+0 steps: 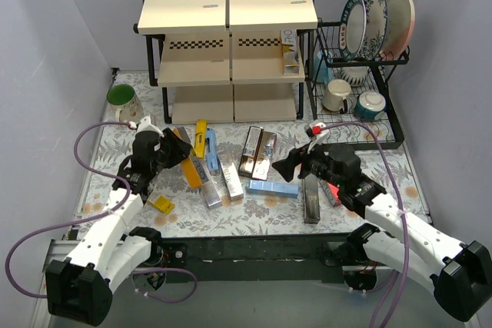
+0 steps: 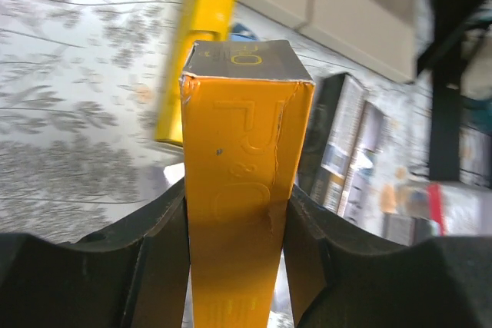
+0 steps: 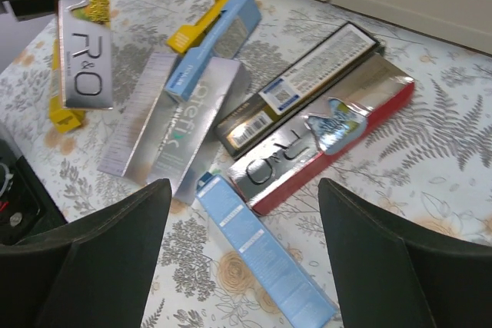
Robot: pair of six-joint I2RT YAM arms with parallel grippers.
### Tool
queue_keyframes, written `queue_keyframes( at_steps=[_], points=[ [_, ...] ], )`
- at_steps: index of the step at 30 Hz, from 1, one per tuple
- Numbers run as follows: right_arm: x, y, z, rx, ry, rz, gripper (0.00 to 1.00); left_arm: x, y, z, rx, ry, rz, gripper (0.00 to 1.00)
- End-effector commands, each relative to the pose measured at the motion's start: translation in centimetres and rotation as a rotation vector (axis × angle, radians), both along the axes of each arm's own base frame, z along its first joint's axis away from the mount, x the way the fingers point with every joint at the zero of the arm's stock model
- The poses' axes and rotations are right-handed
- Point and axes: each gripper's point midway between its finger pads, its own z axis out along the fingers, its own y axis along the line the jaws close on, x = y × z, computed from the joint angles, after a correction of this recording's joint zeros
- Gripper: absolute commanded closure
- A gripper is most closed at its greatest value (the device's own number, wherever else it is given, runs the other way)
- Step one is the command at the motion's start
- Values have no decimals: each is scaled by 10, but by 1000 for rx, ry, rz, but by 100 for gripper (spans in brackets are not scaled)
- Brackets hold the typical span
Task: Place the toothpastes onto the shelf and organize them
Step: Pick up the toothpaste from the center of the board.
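The cream-boarded shelf [image 1: 227, 5] held one silver carton [image 1: 288, 51] at its right end; more toothpastes [image 1: 223, 178] lay scattered in front of the shelf. The right gripper [image 3: 244, 205] hung spread above them. The left gripper [image 2: 237, 205] pinched an orange carton [image 2: 242, 136], its creased face visible from the left wrist and from above.

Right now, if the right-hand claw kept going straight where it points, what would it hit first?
Most likely the light blue carton, lying flat straight ahead of the open right gripper; the red-and-silver carton lies just beyond. Depth is unclear.
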Motion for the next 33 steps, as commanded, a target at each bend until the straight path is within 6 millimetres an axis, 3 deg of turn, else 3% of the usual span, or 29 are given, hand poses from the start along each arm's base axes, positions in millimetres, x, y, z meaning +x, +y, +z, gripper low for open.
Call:
queue_keyframes(
  at_steps=[1, 6, 13, 18, 22, 25, 26, 33],
  points=[
    [-15, 29, 22, 78, -93, 81, 14, 3, -34, 46, -192, -175, -132, 83],
    [-29, 50, 24, 107, -134, 116, 14, 0, -56, 60, -344, -199, -201, 82],
    [-46, 75, 26, 99, -148, 196, 14, -2, -71, 66, -374, -216, -302, 82],
    [-51, 79, 22, 41, -149, 257, 13, -12, -89, 69, -376, -228, -458, 82],
    [-56, 87, 43, 6, -202, 333, 13, -20, -104, 71, -372, -204, -603, 82],
    [-60, 86, 48, -55, -224, 385, 12, -28, -112, 67, -363, -167, -707, 82],
    [-60, 87, 60, -62, -260, 400, 12, -28, -115, 74, -365, -172, -739, 82],
    [-62, 80, 67, -195, -329, 474, 11, -48, -131, 75, -350, -116, -932, 81]
  ],
)
